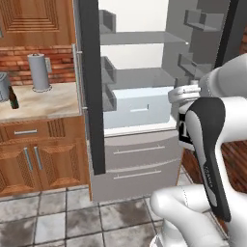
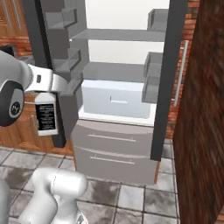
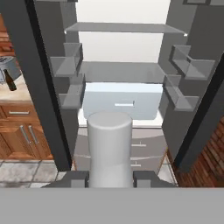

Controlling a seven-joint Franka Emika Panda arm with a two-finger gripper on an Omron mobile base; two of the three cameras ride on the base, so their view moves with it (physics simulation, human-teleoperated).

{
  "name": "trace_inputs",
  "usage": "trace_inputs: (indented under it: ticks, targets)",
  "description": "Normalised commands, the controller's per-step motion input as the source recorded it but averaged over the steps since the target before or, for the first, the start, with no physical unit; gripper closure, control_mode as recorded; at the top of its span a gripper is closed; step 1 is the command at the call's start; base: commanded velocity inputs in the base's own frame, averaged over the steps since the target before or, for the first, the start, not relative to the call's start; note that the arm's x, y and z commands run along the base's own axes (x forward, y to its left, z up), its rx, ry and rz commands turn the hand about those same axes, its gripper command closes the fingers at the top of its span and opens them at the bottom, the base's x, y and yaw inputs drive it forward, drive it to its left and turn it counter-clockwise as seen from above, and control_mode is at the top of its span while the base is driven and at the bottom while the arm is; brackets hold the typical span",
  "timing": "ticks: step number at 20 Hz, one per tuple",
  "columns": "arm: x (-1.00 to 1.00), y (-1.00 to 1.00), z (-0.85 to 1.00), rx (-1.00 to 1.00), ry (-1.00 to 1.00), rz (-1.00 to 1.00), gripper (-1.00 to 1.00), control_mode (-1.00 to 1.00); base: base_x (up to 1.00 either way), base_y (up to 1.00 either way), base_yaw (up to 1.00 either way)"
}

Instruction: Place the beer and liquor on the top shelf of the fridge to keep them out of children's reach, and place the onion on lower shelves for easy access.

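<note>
Liquor (image 3: 109,148) in pincer (image 3: 109,178), fridge (image 3: 124,65) apparently agape.

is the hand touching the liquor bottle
Touching. In the hand view both fingertips press the white neck of the liquor bottle, one on each side.

Open fridge (image 2: 166,87) beside a counter (image 1: 48,103).
The top shelf (image 3: 124,28) and the lower shelves (image 3: 122,72) are bare glass panes above a pale drawer (image 1: 140,107). On the beige counter left of the fridge stand the beer (image 1: 13,98) and a paper towel roll (image 1: 38,72), well apart.
</note>
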Motion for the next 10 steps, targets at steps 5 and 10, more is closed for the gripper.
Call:
trace_inputs:
  ticks: [5,10]
  targets:
    - [0.0,0.0,0.0,0.0,0.0,0.0,1.0,1.0,0.03,-0.45,0.0]
    - [0.0,0.0,0.0,0.0,0.0,0.0,1.0,1.0,0.16,-0.06,0.0]
